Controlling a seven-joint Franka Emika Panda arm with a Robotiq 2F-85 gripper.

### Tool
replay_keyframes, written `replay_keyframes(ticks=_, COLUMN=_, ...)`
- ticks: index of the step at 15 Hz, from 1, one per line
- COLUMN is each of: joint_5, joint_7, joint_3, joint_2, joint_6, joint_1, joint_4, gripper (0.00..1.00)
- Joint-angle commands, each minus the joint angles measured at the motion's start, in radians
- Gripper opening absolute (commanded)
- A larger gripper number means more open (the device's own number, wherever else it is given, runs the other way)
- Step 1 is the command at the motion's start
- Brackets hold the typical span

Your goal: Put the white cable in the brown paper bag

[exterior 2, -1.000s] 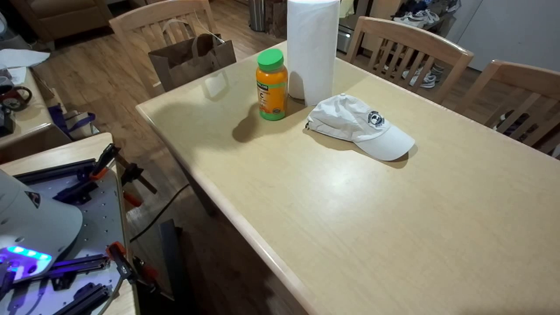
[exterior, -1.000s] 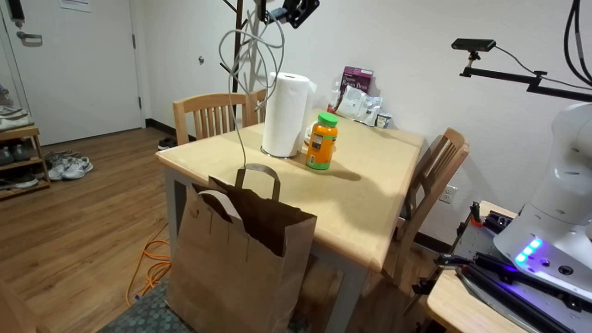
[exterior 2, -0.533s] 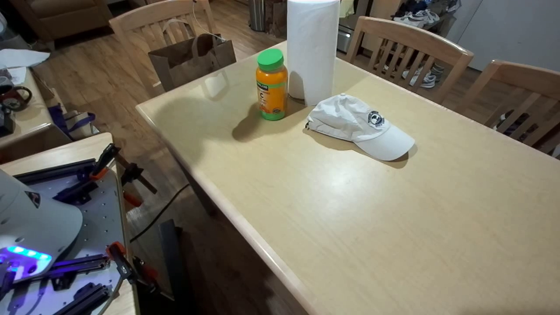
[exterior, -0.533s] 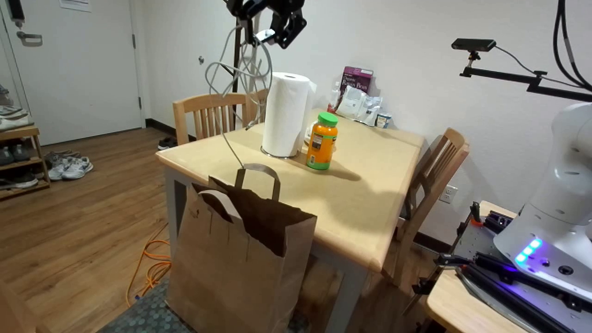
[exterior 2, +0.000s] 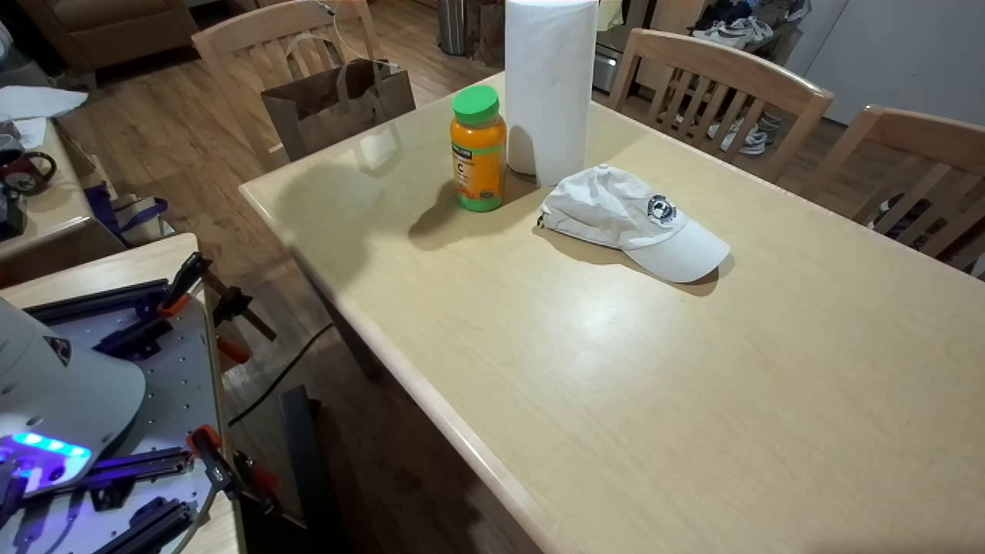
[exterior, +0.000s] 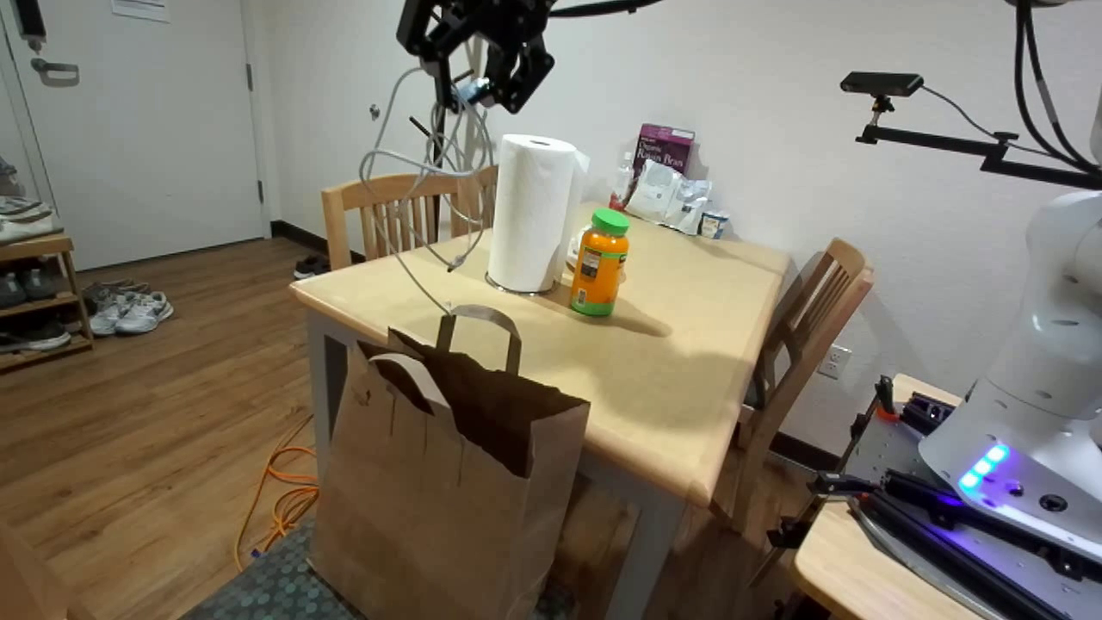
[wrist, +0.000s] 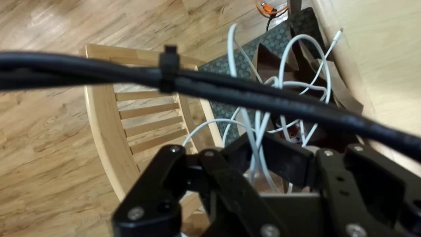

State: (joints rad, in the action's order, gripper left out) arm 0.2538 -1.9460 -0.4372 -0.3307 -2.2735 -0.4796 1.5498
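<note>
My black two-finger gripper [wrist: 260,149] fills the bottom of the wrist view, and its fingers pinch a bunched stretch of the long, thin, limp white cable [wrist: 281,75]. Loops of it fan out above my tips, and a slim white plug [wrist: 337,35] ends one strand at upper right. Behind the loops, right of centre, I see the dark mouth of the large kraft-brown paper bag [exterior: 430,499]. A thick black cord [wrist: 256,99] crosses the wrist view in front of the loops.

In an exterior view I hang at the top, left of centre, the loops dangling below me, left of the upright white paper towel roll [exterior: 529,215]. One strand runs down to the bag's arched brown paper handle [exterior: 484,312]; I cannot tell whether they touch. The bag stands open at lower centre on a dark dotted chair seat [exterior: 250,585], just beside the pale wooden table [exterior: 689,344].

On that table, in both exterior views, an orange plastic bottle with a green lid [exterior: 598,267] stands near the roll. A white cloth cap [exterior 2: 631,223] lies right of the bottle in an exterior view.
</note>
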Motion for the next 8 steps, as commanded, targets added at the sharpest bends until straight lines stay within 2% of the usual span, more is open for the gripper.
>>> replay_keyframes(ticks=1, joint_5=-0.166, joint_7=-0.136, joint_3=-0.048, joint_2=-0.022, joint_6=-0.01, joint_1=0.054, joint_4=-0.009, gripper=0.04)
replay_keyframes(ticks=5, joint_5=-0.351, joint_7=-0.244, joint_3=-0.054, joint_2=-0.006, joint_6=-0.016, joint_1=0.121, joint_4=0.029, gripper=0.04)
replay_keyframes(ticks=8, joint_5=-0.436, joint_7=-0.314, joint_3=-0.045, joint_2=0.007, joint_6=-0.005, joint_1=0.166, joint_4=0.054, gripper=0.04)
